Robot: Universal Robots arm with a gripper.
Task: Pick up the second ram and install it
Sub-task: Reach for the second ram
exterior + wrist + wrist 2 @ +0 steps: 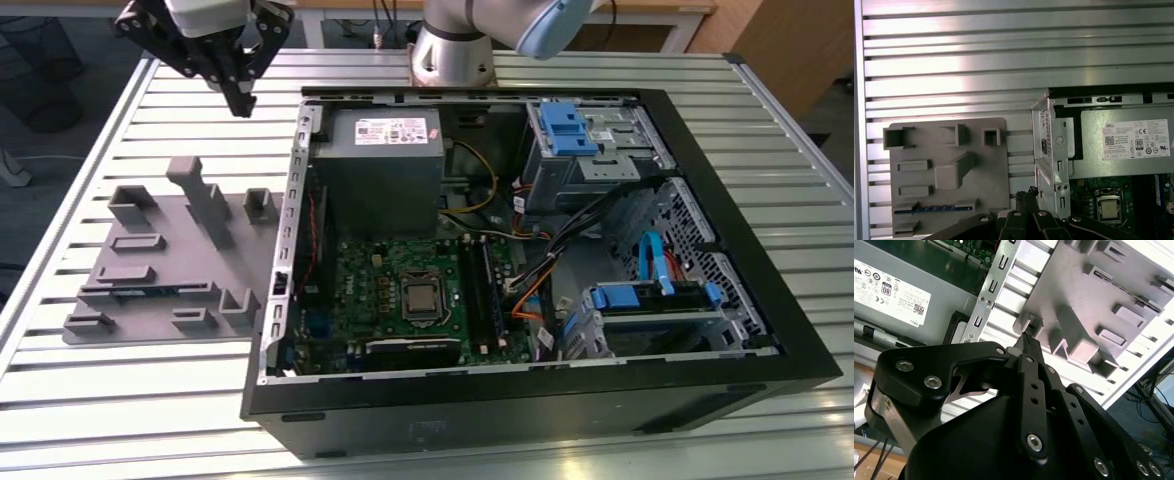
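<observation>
Worktop (134, 420) with open computer case (534, 400), grey tray (160, 265) and an empty gripper (243, 104).
The case takes up the exterior view's right, and the tray lies just beside it on the left. The gripper hangs over the tray's far edge, clenched on nothing. The second ram (929, 207) sits in a slot at the tray's near side, its long axis left to right, so it lies nearer than the gripper.

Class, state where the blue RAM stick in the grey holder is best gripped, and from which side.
Probably mid-length on the exposed long edge of the RAM stick, coming from above: it stands on edge, sunk in a slot of the grey holder.
</observation>
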